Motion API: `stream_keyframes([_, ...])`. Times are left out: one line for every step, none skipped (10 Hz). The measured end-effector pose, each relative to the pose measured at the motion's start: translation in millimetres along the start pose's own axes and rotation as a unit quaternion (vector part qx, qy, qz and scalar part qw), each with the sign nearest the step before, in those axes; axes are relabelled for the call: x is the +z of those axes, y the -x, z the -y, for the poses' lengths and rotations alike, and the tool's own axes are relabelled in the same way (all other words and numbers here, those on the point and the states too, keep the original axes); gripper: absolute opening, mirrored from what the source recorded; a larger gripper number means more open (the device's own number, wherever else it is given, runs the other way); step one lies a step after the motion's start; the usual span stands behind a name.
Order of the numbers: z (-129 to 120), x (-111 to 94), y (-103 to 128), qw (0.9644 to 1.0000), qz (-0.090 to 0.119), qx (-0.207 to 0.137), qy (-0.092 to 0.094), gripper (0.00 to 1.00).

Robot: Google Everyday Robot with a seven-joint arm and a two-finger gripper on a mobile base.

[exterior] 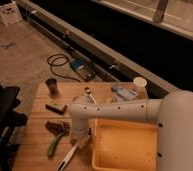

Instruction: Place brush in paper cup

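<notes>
The brush (70, 155) lies on the wooden table (40, 160) near its front edge, white handle slanting from lower left to upper right. Its upper end runs under my gripper (84, 138), which hangs from the white arm (120, 111) just left of the yellow tray. The gripper is right at the brush's upper end; I cannot tell whether it touches it. The paper cup (139, 85), pale with a white rim, stands upright at the table's far right, well away from the gripper.
A yellow tray (126, 159) fills the front right. A green pod (53, 145), a brown cluster (57, 126), a dark block (56, 107), a dark metallic cup (52, 86), a spoon (90, 94) and a blue item (121, 92) lie around. A black chair (2, 120) is at left.
</notes>
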Motion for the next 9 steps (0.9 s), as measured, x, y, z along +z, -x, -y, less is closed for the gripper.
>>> stream_keyframes([-4, -4, 0, 0.9999, -0.014, 0.0, -0.01, 0.16])
stream_keyframes([-4, -13, 1, 0.9994, -0.026, 0.0, -0.025, 0.08])
stream_keyframes([-3, -24, 4, 0.9983, -0.04, -0.002, -0.042, 0.01])
stream_keyframes([-2, -38, 7, 0.9967, -0.058, -0.005, -0.058, 0.0])
stream_keyframes([-1, -52, 8, 0.9951, -0.074, -0.002, -0.066, 0.0])
stream_keyframes([2, -60, 9, 0.9939, -0.084, -0.003, -0.071, 0.0])
stream_keyframes([5, -75, 6, 0.992, -0.096, -0.003, -0.082, 0.0])
stream_keyframes([10, -88, 0, 0.9904, -0.103, -0.006, -0.092, 0.0])
stream_keyframes([18, -95, -4, 0.9894, -0.105, -0.012, -0.1, 0.0])
